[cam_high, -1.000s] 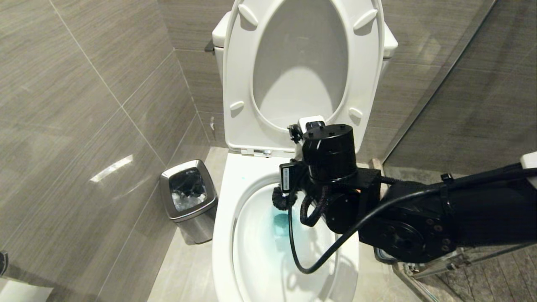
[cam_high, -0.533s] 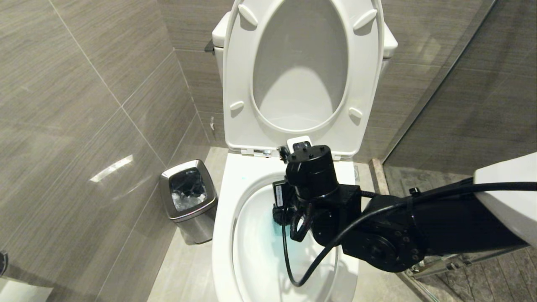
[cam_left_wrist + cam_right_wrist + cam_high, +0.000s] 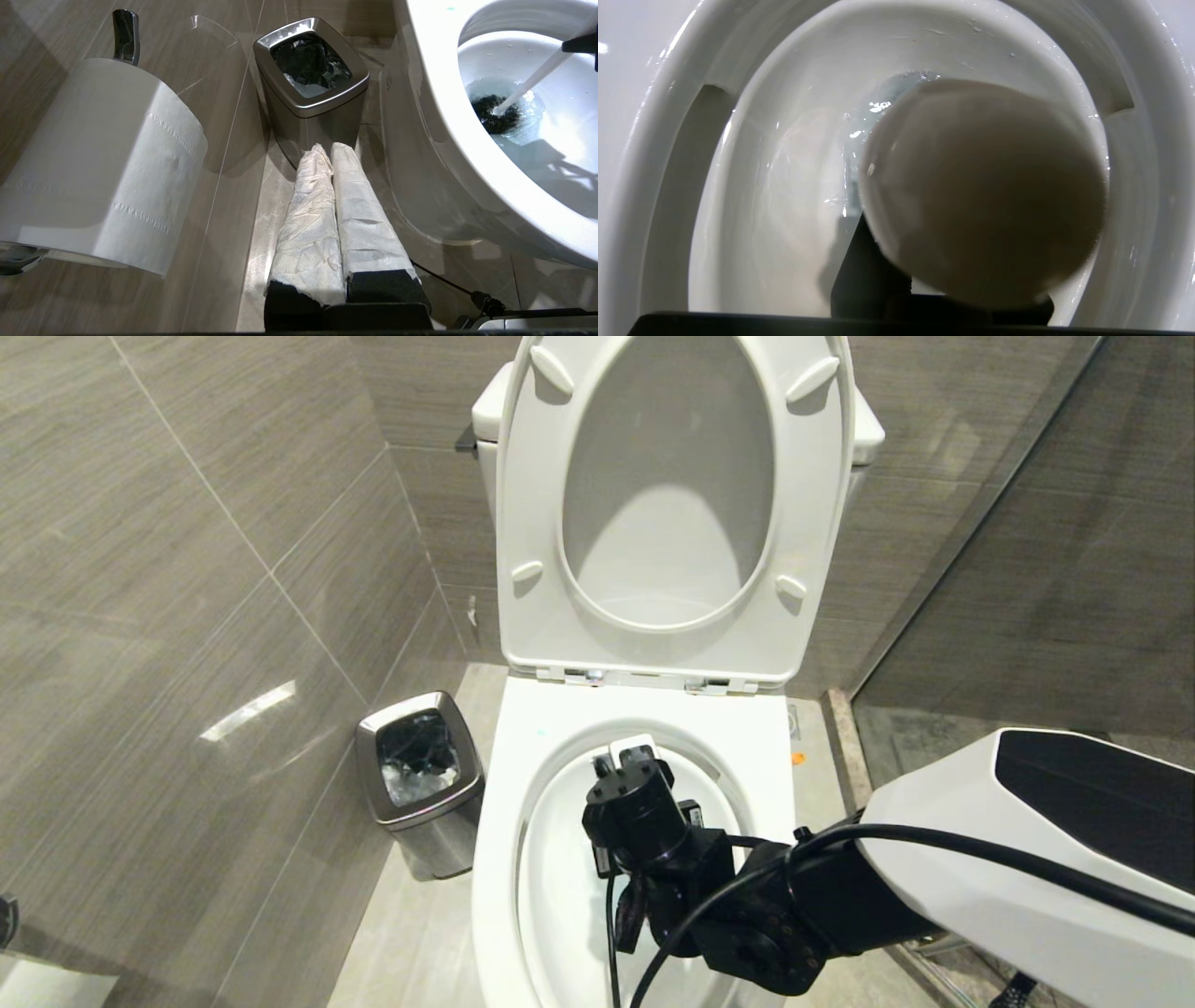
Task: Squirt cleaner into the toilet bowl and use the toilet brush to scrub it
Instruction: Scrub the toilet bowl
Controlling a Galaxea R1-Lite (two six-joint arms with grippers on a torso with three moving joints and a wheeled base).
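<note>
The white toilet bowl stands with its seat and lid up. My right arm's wrist reaches down into it and hides the brush in the head view. In the left wrist view the toilet brush's black bristle head sits in pale turquoise cleaner at the bowl's bottom, and its white handle slants up. My right gripper is shut on that handle, whose rounded end fills the right wrist view. My left gripper hangs shut and empty beside the toilet, low over the floor.
A small steel bin with a black liner stands on the floor left of the toilet, in front of my left gripper. A toilet paper roll hangs on the tiled left wall. A glass partition closes off the right side.
My right arm has dropped and drawn back toward me, deeper into the bowl. The brush head, seen earlier beside the wrist, is now hidden under it. The left arm has not moved.
</note>
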